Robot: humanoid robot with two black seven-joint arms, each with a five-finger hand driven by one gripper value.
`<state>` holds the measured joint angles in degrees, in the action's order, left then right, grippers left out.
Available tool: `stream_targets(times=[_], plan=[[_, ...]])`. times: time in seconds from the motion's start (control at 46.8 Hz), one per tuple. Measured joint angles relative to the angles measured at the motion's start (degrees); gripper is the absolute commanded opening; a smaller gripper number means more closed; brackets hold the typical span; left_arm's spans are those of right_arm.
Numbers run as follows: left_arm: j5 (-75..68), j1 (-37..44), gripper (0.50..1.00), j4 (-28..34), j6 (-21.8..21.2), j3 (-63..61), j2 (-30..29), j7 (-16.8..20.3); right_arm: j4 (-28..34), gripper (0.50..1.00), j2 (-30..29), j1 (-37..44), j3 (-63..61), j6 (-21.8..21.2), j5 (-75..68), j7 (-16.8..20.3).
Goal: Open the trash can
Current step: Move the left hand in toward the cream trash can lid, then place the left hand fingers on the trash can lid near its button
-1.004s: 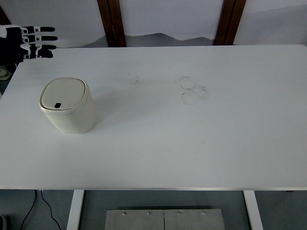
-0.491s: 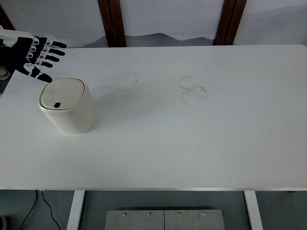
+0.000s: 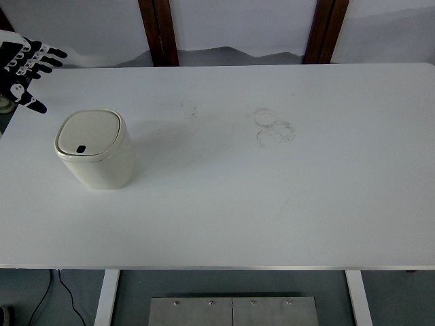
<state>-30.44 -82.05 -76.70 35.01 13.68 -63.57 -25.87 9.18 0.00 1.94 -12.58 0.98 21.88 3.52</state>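
On the big white table (image 3: 272, 190), which fills almost the whole view, nothing of the task is done yet, as far as I can judge. Its surface is mostly bare, with only some faint round marks (image 3: 273, 127) near the middle, toward the far edge. Behind the table I see a pale wall and two dark wooden posts (image 3: 158, 30).

Next in size is the trash can (image 3: 93, 149), a small cream-coloured bin with rounded corners. It stands upright on the left part of the table, a little toward the far side. Its lid (image 3: 89, 133) lies flat and closed on the top, and a small dark button or slot (image 3: 81, 149) shows at the near edge of the lid. I think this is the place one must press, but I cannot be sure from this view.

Smallest in the picture is the left hand (image 3: 22, 71), black with white joints, at the upper left corner, just off the table's far-left corner. Its fingers (image 3: 47, 54) are spread apart and hold nothing. It is near the can but clearly apart from it, not touching the lid. The right hand is not visible at all.

So all the work is left: the hand must reach the lid, press or lift it, and the lid must come up.
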Motion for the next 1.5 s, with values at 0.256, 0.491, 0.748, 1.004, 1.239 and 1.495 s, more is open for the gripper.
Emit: stream_targets(times=[0.256,0.491,0.748,1.004,1.239,1.495], plan=[[-0.8,0.3,1.0,-0.1,0.0,-1.1,0.7,0.0,0.0,0.995,0.0,0.0,-0.1,0.0,-0.1,0.0],[-0.4,2.8,1.0,-1.1,0.0,-2.0,1.5,0.0,0.0,0.995,0.0,0.0,0.0,0.0,0.0,0.0],[0.9,4.3,1.0,-2.6,0.0,-2.0,3.2,0.1,0.1,0.995,0.0,0.0,0.0,0.0,0.0,0.0],[2.8,5.9,1.0,-5.3,0.0,-2.0,4.4,0.1,0.1,0.995,0.0,0.0,0.0,0.0,0.0,0.0],[2.8,6.0,1.0,-6.0,0.0,-2.0,3.5,0.0,0.0,0.995,0.0,0.0,0.0,0.0,0.0,0.0],[2.7,8.0,1.0,-11.0,0.0,-2.1,-1.4,0.0,0.0,0.995,0.0,0.1,0.0,0.0,0.0,0.0]])
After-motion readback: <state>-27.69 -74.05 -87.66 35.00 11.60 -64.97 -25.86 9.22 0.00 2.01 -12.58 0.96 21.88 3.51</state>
